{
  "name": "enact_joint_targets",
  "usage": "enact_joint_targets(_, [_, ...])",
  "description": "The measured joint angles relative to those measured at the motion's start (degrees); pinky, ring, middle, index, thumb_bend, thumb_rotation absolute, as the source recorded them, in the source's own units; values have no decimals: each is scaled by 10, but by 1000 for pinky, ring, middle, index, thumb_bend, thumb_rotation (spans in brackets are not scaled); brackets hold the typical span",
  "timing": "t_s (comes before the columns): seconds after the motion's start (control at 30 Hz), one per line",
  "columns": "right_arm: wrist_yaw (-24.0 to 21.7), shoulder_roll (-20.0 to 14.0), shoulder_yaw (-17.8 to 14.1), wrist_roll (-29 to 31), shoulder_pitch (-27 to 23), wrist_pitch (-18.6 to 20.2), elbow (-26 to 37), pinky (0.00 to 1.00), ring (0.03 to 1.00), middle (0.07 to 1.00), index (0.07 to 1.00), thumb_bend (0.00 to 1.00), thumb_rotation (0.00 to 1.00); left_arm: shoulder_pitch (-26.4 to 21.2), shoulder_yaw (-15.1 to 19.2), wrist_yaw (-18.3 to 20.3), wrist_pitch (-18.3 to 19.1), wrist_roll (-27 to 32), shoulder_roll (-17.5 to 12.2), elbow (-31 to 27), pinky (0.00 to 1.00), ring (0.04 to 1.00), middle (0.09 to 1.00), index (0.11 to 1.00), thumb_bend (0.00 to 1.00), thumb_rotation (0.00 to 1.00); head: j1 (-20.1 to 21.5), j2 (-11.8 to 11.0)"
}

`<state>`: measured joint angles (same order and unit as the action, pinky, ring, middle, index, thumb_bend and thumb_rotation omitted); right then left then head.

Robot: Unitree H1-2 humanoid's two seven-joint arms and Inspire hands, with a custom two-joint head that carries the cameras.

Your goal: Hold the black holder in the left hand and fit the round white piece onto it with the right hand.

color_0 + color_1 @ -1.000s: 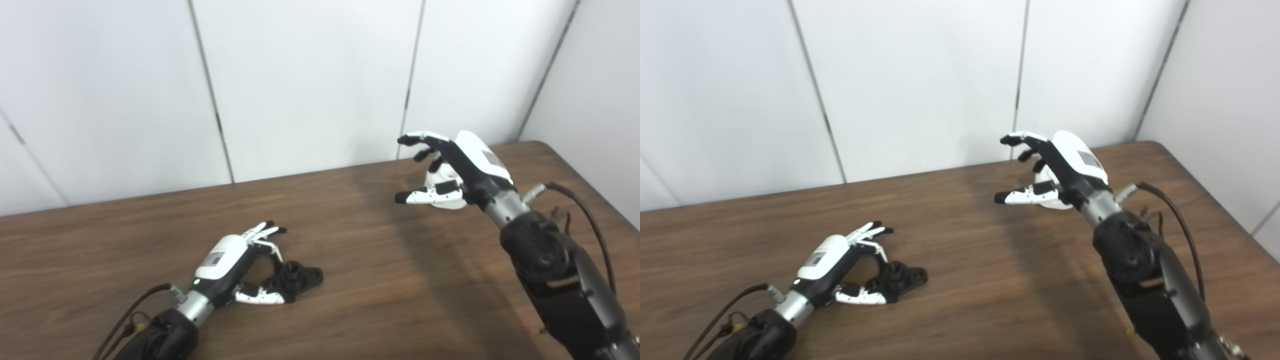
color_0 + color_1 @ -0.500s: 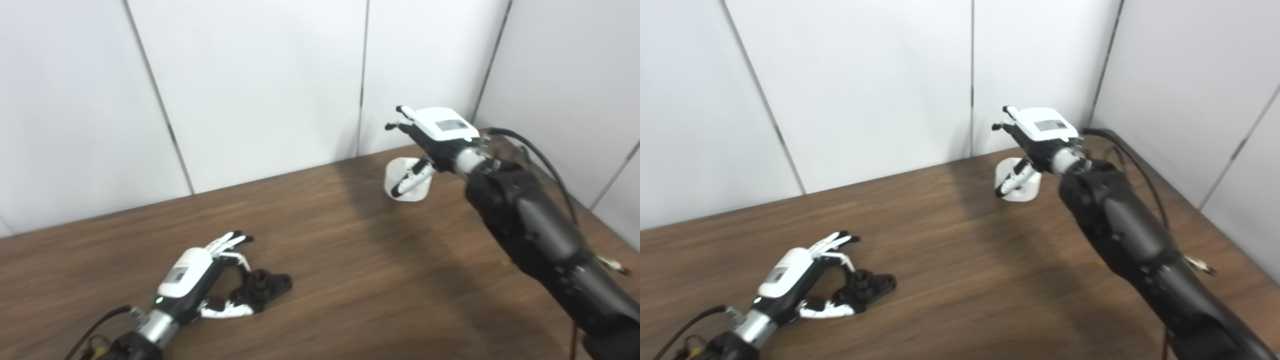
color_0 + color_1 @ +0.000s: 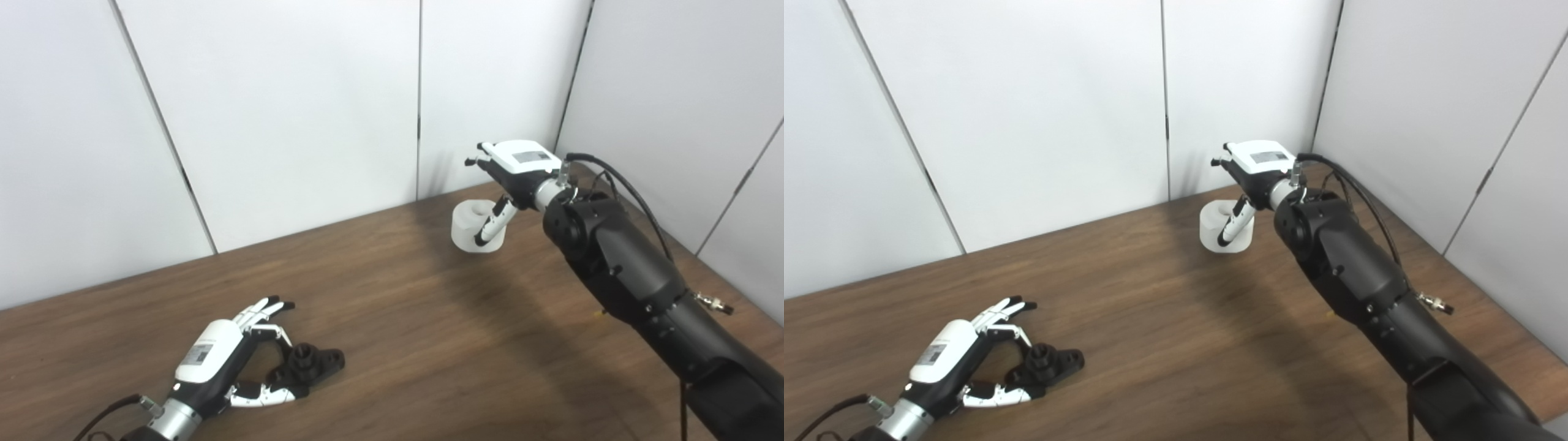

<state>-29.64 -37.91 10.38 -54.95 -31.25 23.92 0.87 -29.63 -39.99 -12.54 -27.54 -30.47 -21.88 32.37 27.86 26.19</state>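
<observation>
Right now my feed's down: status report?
Left hand holding black holder on table. Right hand above round white piece, thumb alongside, not gripped. Path clear.

Brown wood-grain table [image 3: 392,318] fills the lower frame, backed by white wall panels. Black holder [image 3: 309,362] lies flat on it at lower left. Round white piece [image 3: 471,225] sits on it at upper right, near the far edge.

Two bulky black arms, silver wrist collars, white-backed left hand [image 3: 211,358] and right hand [image 3: 517,168] each bearing a grey label, black-tipped white fingers [image 3: 269,304], black cables at the wrists
</observation>
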Motion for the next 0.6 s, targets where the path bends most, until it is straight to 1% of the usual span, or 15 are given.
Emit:
enact_joint_targets(0.13, [0, 0, 1, 0, -4, 2, -28, 917, 991, 1000, 908, 1000, 336, -2, -4, 0, 0, 4, 0, 2, 942, 968, 910, 487, 522, 74, 1, -1])
enact_joint_targets(0.3, [7, 0, 5, 0, -7, 2, -53, 895, 988, 1000, 896, 1000, 360, -4, -10, -3, 0, 11, -1, 6, 949, 971, 914, 487, 522, 74, 5, -4])
enact_joint_targets(0.47, [13, 2, 11, 0, -9, 2, -68, 915, 994, 1000, 896, 1000, 389, -5, -13, -5, 0, 14, -2, 9, 955, 972, 915, 487, 522, 74, 4, -4])
enact_joint_targets(0.6, [17, 3, 14, 1, -10, 3, -85, 908, 992, 1000, 882, 1000, 389, -6, -14, -5, 0, 16, -2, 10, 957, 972, 919, 488, 522, 74, 4, -4])
